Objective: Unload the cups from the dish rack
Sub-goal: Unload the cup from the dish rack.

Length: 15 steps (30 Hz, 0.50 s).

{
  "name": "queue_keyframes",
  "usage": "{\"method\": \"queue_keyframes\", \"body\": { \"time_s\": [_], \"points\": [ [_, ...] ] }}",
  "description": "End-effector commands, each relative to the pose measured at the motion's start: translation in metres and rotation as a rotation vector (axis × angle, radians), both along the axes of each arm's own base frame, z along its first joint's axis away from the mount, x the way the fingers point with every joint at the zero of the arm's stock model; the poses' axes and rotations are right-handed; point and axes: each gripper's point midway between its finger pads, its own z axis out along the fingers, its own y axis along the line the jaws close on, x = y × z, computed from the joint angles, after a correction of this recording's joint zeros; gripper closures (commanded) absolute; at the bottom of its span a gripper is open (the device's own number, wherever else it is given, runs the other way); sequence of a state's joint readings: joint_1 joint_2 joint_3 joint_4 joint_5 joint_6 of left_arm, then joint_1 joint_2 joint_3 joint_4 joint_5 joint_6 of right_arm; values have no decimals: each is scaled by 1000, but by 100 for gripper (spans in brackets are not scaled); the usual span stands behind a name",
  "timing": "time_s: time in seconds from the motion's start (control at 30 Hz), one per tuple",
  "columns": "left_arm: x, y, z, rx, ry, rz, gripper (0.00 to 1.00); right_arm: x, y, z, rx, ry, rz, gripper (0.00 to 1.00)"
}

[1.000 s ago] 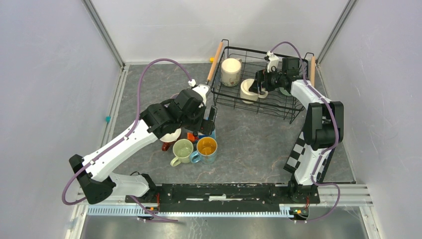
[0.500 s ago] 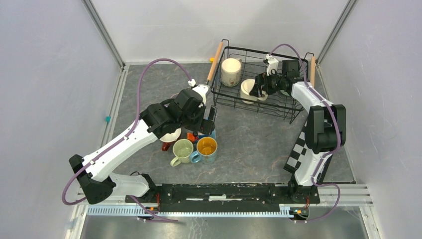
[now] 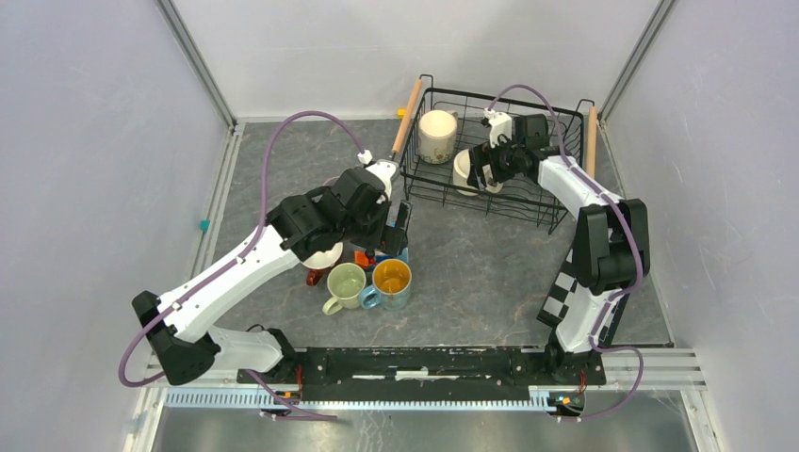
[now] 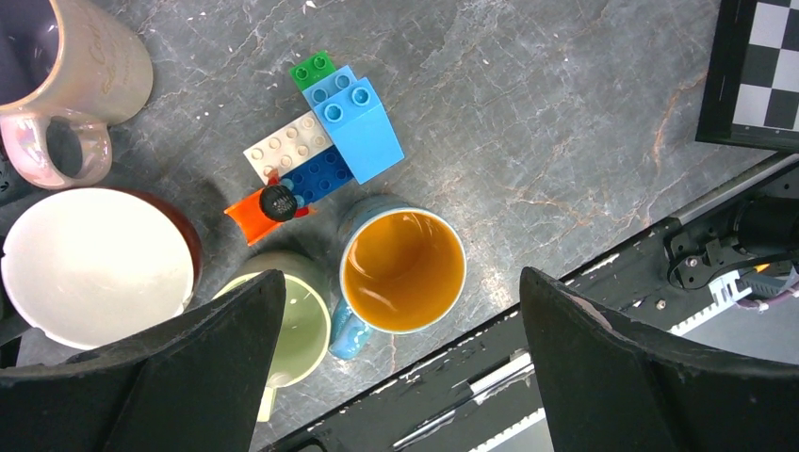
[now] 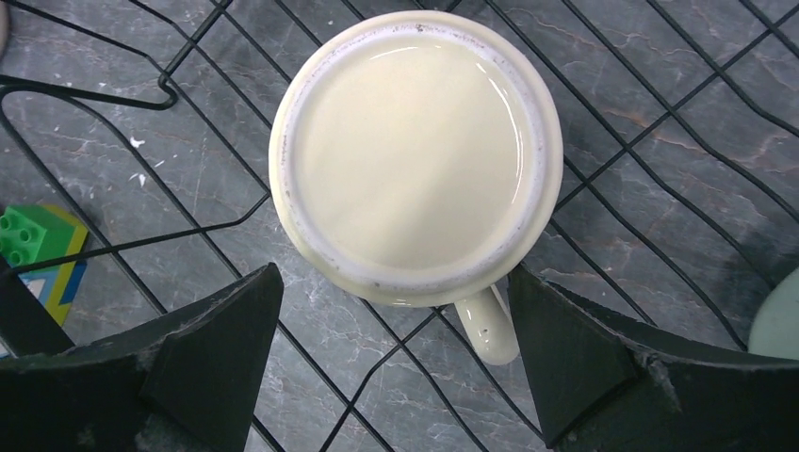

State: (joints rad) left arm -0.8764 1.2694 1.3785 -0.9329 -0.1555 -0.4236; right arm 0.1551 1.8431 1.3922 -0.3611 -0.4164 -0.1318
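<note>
The dish rack, black wire with 2 light wooden handles, sits at the far right of my worktop. Inside it I see an inverted cream mug base-up on the wire floor, a tall cream mug in the far left corner, and the edge of a pale green cup. Out on the worktop, close together, stand 4 more: a blue mug with a yellow inside, a pale green mug, a dark red mug with a white inside, and a pink-beige mug.

Walls of the dish rack and a tall cup nearby hem in the cream cup
</note>
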Motion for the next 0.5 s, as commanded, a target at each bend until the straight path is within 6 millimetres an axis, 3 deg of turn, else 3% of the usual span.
{"method": "queue_keyframes", "body": {
  "time_s": [0.0, 0.2, 0.47],
  "points": [
    [6, -5, 6, 10, -41, -50, 0, -8, 10, 11, -92, -34, -26, 6],
    [6, -6, 5, 7, -36, -49, 0, -5, 17, 4, -153, -36, -69, 14],
    [6, -5, 4, 8, -38, -46, 0, 14, 15, 4, -133, -26, -173, 14]
  ]
}}
